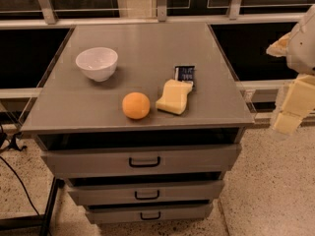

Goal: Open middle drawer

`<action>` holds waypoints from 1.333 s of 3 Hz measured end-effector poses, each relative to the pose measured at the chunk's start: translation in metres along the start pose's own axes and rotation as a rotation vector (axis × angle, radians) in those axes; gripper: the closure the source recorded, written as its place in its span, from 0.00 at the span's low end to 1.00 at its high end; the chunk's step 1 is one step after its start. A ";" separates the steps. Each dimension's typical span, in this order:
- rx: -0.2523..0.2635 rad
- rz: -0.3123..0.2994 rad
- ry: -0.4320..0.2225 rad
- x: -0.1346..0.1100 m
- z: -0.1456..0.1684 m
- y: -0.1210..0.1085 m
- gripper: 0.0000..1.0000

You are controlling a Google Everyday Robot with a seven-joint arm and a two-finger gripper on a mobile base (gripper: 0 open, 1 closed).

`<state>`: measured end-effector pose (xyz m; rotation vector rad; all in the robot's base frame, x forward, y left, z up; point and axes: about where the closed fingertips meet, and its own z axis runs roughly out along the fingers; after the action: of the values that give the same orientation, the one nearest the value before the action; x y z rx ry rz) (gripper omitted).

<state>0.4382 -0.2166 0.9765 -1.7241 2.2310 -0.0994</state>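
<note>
- A grey cabinet [147,48] with three drawers is standing on a speckled floor [266,191], in front of a dark window wall with pale rails.
- The middle drawer [146,191] is sitting second from the top on the near face of the cabinet, between the taller top drawer [142,160] and the bottom drawer [150,213].
- Its small black bar handle [147,195] is facing the camera at the centre of the flat front, with nothing touching it.
- A dark gap is showing above each drawer front, and the middle one is looking pushed in, level with its neighbours.
- The robot's gripper [294,107] is hanging at the far right edge of the scene, to the right of the cabinet top and well apart from all three drawers.
- Its pale yellow pads are pointing downward below a white body. Whether the jaws are open or closed cannot be told from this side, and nothing is seen in its grasp.
- A white bowl [97,63] is resting on the far left part of the cabinet top.
- An orange [136,105] is lying near the front edge, just left of a yellow block [173,97].
- A dark packet [185,73] is lying at the far end of the block, touching it.
- A black cable [19,181] is trailing across the floor on the left.
</note>
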 end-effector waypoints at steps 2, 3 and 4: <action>-0.004 0.013 -0.011 0.006 0.004 0.008 0.00; -0.023 0.045 -0.055 0.023 0.018 0.030 0.00; -0.051 0.081 -0.102 0.039 0.039 0.055 0.00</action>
<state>0.3900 -0.2333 0.9177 -1.6237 2.2424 0.0630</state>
